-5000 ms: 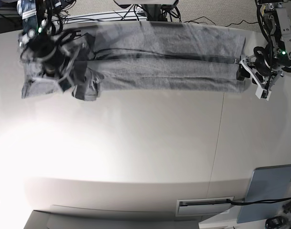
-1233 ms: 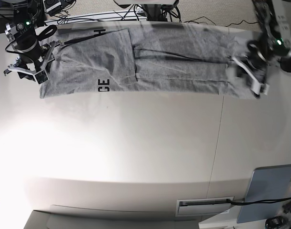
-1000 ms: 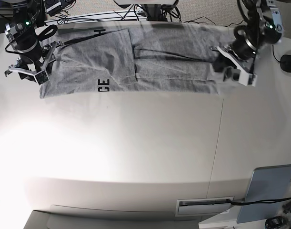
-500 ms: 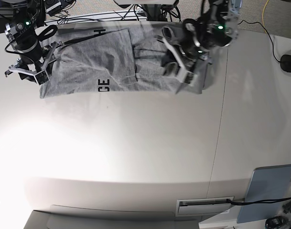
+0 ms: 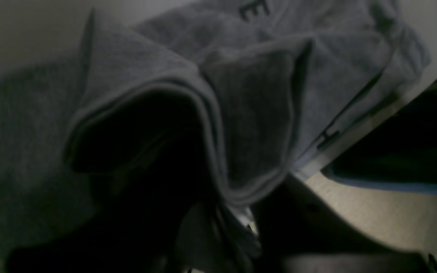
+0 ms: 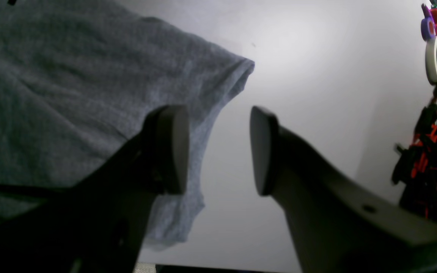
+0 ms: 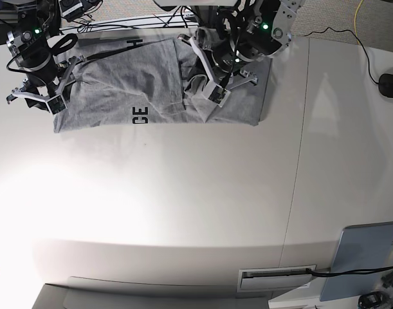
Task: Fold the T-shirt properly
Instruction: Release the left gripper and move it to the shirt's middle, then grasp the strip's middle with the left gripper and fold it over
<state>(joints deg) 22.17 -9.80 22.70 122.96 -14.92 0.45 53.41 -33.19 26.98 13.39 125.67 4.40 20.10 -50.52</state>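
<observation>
Jaws: right gripper spread, empty, at shirt's edge; left gripper over mid-shirt w/ hem draped, can't tell if pinched; T-shirt along table's far edge, soft, limp — grab hems.

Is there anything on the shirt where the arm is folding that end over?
Black printed letters, right beside the fold. The left gripper carries the T-shirt hem over grey cloth, and the open right gripper sits off at the shirt's far edge.
</observation>
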